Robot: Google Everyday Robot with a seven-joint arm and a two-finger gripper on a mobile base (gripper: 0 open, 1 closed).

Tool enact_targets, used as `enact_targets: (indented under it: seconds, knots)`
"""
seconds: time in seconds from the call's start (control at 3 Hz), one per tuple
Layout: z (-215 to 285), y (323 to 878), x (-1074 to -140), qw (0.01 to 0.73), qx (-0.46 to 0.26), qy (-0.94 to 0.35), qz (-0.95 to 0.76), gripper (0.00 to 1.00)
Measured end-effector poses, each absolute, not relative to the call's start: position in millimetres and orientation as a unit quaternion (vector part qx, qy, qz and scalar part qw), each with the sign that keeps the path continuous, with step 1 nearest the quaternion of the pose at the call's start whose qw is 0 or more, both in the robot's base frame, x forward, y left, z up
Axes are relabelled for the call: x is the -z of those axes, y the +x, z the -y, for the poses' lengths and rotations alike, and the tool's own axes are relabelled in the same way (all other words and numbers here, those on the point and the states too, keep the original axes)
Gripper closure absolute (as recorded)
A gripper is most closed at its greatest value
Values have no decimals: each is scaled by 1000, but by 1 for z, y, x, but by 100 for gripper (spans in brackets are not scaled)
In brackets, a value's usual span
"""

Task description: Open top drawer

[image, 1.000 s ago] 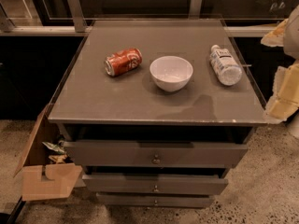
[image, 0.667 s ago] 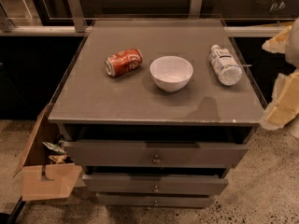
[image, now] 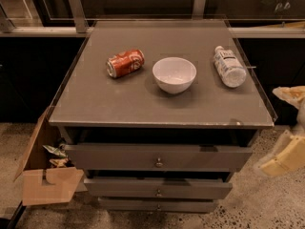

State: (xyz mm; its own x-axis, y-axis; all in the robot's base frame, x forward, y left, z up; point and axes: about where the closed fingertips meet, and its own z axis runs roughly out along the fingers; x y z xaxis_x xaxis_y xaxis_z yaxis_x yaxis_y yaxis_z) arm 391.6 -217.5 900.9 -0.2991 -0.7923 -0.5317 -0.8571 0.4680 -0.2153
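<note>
The top drawer [image: 119, 155] is the widest grey front, just under the cabinet's top, with a small round metal knob [image: 158, 162] at its centre. A dark gap shows above the front, and none of its inside is visible. Two slimmer drawer fronts [image: 157, 189] lie below it. My gripper [image: 287, 128] is at the right edge of the view, beside the cabinet's right front corner and a little higher than the cabinet's top. Its cream fingers [image: 282, 159] stand apart, holding nothing and well to the right of the knob.
On the cabinet top [image: 95, 104] lie a red can [image: 125, 63] on its side, a white bowl [image: 174, 74] and a plastic bottle [image: 228, 67] on its side. An open cardboard box [image: 45, 185] stands on the floor at the left.
My gripper has come down along the cabinet's right side, but is still a little higher than the cabinet's top. The drawers and the things on top have not moved.
</note>
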Motion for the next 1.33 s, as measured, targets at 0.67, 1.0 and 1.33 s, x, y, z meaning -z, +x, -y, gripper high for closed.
enact_targets:
  seconds: [0.67, 1.0, 1.33]
  knots:
    - [208, 394, -883, 348, -77, -481, -801, 0]
    - [204, 392, -884, 346, -85, -488, -797, 0]
    - [198, 381, -869, 351, -109, -471, -802, 0]
